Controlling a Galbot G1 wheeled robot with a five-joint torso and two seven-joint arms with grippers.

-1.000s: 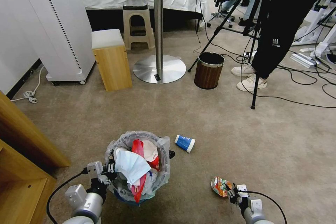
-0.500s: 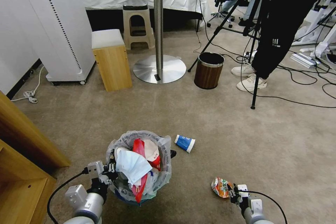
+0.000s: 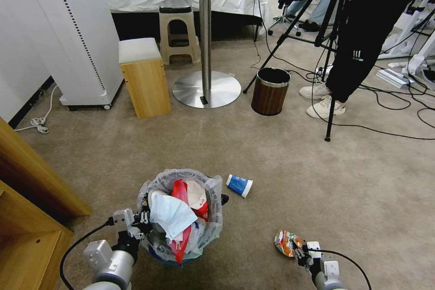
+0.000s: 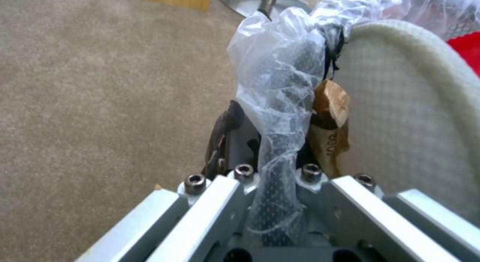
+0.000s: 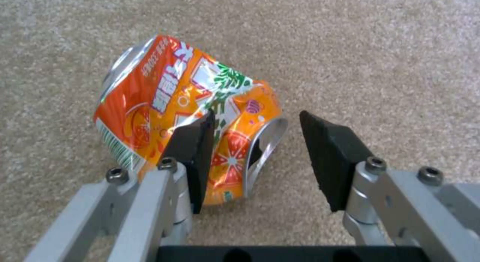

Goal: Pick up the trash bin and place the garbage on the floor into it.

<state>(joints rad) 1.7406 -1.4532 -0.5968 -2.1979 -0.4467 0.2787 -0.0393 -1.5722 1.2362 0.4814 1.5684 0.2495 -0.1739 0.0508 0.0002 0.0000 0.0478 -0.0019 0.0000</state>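
Left gripper [image 3: 141, 223] sat clamped on the rim of the trash bin [image 3: 209, 226], which was stuffed with a light-blue mask [image 3: 172, 217] and red wrappers [image 3: 178, 191]. At the bin's two o'clock a blue-white paper cup [image 3: 239, 185] lay on the carpet [image 3: 317, 181]. Right gripper [image 3: 297, 249] was low at the crushed orange can [image 3: 284, 240], at the bin's four o'clock.

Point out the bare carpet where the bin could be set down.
Bare: carpet between trash bin and round table's base; also right of paper cup. Crowded: near crushed can at right gripper, and cables by tripod.
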